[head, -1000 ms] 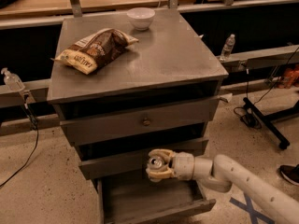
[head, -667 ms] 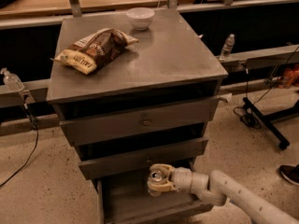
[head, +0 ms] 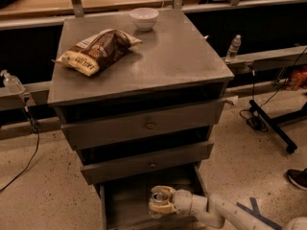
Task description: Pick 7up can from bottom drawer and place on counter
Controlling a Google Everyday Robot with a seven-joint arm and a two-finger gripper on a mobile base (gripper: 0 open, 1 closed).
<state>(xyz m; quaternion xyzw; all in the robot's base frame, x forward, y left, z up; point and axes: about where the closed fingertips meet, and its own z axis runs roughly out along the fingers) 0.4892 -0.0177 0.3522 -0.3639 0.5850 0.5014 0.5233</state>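
Note:
The 7up can (head: 160, 195), silvery with its pull-tab top showing, sits between the cream fingers of my gripper (head: 160, 204). The gripper is shut on the can, low inside the open bottom drawer (head: 125, 200) at the foot of the cabinet. My arm (head: 225, 213) reaches in from the lower right. The grey counter (head: 163, 61) lies well above, over two drawer fronts with small knobs (head: 149, 125).
A brown chip bag (head: 98, 49) and a white bowl (head: 144, 18) are on the counter's left and back. Clear bottles stand at the right (head: 233, 47) and left (head: 12, 83). A black stand leg (head: 271, 123) and a shoe (head: 297, 177) are on the floor at right.
My gripper, with the can in it throughout, has moved downward from in front of the middle drawer front to low within the bottom drawer. The arm has dropped with it.

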